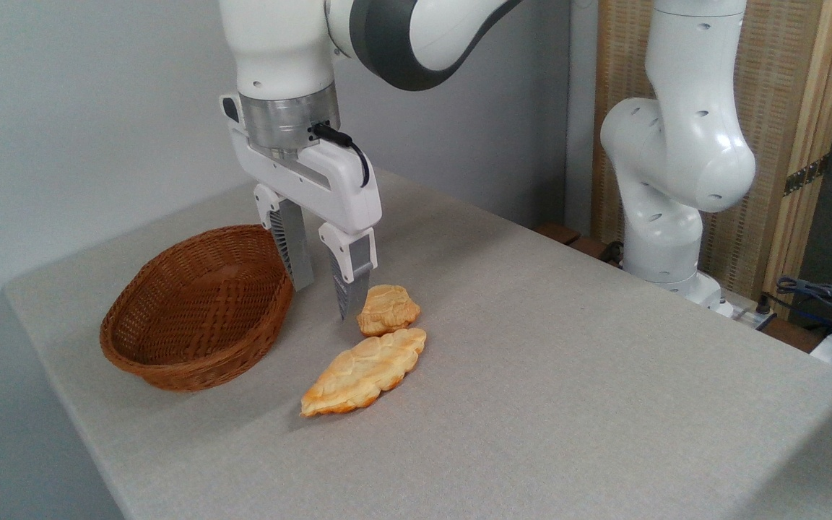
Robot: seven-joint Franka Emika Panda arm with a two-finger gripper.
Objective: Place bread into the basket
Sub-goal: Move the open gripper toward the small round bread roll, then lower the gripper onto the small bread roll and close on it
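While the bread (388, 309) lies on the table (568, 375) beside the empty basket (199, 307), my gripper (323, 296) hangs spread and empty just left of it, so grasping and carrying remain.

**Bread and basket on the table**

I see the bread (388, 309), a small and a larger golden-tan piece with lumpy ridged tops, lying flat. The basket (196, 350), oval brown wicker, stands upright and empty at its left, close but apart.
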